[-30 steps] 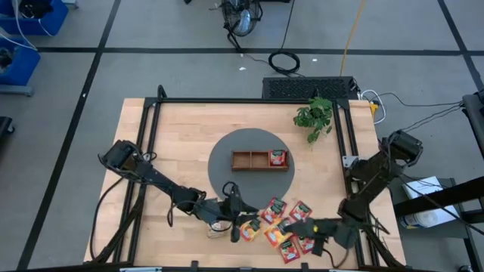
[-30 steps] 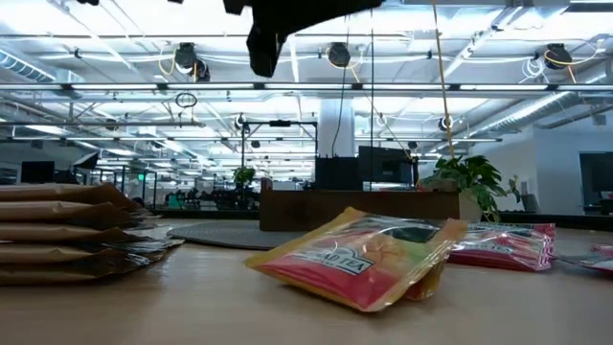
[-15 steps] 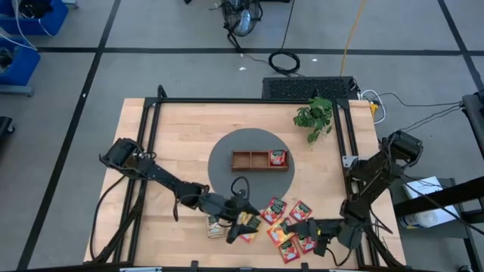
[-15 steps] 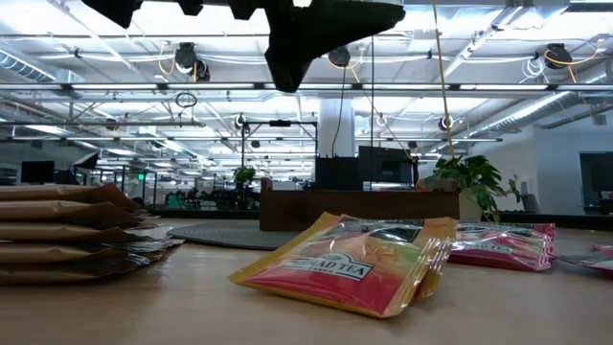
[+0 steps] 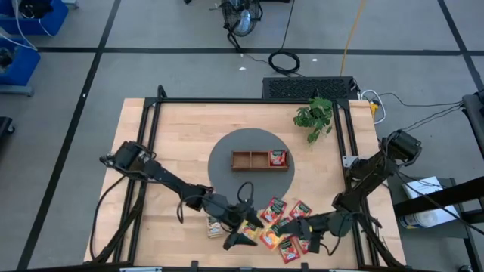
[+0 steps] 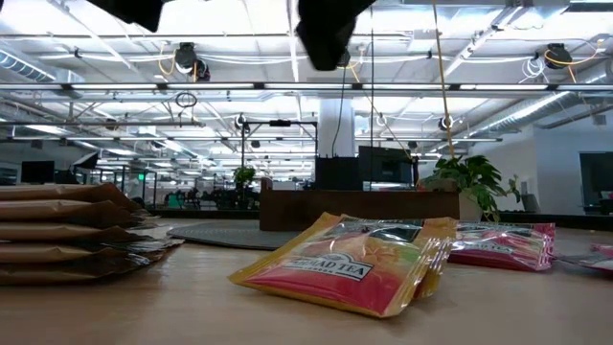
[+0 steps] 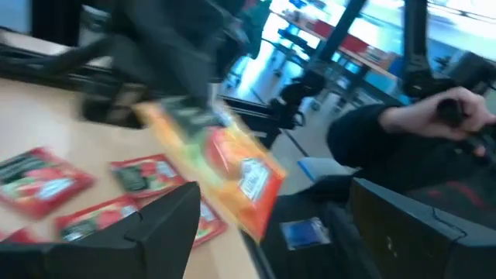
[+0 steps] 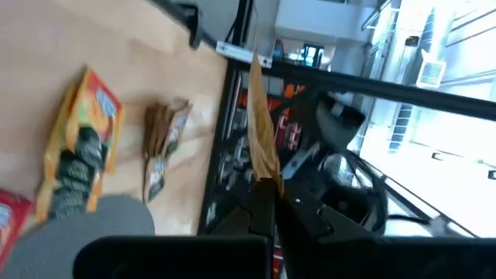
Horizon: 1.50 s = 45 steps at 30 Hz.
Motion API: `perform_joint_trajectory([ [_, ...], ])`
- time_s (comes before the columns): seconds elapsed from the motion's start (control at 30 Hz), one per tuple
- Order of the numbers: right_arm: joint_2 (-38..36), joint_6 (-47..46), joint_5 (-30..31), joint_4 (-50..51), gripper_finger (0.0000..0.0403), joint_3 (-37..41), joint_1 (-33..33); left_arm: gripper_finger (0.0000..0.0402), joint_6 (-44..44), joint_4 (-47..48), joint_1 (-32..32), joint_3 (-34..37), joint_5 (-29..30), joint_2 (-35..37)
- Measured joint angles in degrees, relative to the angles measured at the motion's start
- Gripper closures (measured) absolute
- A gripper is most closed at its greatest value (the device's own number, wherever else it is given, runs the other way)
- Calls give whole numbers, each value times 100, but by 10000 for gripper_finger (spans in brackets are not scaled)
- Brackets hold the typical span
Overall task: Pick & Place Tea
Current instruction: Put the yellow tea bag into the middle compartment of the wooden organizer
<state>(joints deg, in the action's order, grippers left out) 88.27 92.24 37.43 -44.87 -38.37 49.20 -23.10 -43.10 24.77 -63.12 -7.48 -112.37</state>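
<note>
One sachet is in the tray [image 5: 243,160] so far: a red one [image 5: 277,157] in the right-hand compartment. The other two compartments look empty. The rest of the tea is loose on the worktop [image 5: 181,136] near its front edge, well short of the tray: a scatter of red sachets [image 5: 301,209], a cream stack [image 6: 67,230] and an orange-yellow sachet [image 6: 354,268].

Left gripper [image 5: 243,225] hangs over the orange-yellow sachet with fingers [image 7: 159,232] wide apart. The low view shows that sachet tilted up on the wood with nothing gripping it.

Right gripper [image 8: 265,190] is raised over the front right of the worktop, by the red scatter. Its fingers are together and seem to pinch a thin gold-brown sachet [image 8: 262,132], seen edge-on.

My read: handover stage, left arm lining up on the sachet in the right gripper, not yet taken.

Next the left arm needs to move across to the right gripper's sachet, close on it, take it as the right lets go, then carry back to a free compartment. The arms are close here, so keep the right one steady.
</note>
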Motion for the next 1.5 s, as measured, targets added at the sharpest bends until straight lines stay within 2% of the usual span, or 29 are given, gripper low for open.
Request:
perform_joint_trajectory([
  [0.17, 0, 294, -37, -71, 403, 0, -12, 73, 40, 381, -77, -591, -283, -326],
  [0.33, 0, 161, -59, 52, 403, 0, -12, 74, 10, 789, -153, -994, -309, -392],
  [0.47, 2, 147, -23, 93, 403, 0, -8, 100, -1, 969, -183, -1061, -284, -393],
  [0.6, 2, 147, -20, 95, 403, 0, -56, 163, -11, 1062, -194, -1065, -229, -393],
  [0.97, 2, 89, -44, 49, 403, 0, -248, 384, 304, 1210, -200, -1065, 78, -394],
  [1.1, 2, -187, -10, -124, 403, 0, -208, 385, 477, 1202, -192, -1067, 89, -394],
  [1.2, 7, -295, 236, -438, 401, 0, -86, 390, 588, 1252, -168, -1076, 209, -393],
  [1.3, -34, -264, 692, -892, 389, 2, 78, 394, 720, 1372, -133, -1079, 271, -383],
  [1.5, -374, -899, 974, -1257, 357, 0, 427, 392, 1010, 1457, -100, -1070, 646, -394],
])
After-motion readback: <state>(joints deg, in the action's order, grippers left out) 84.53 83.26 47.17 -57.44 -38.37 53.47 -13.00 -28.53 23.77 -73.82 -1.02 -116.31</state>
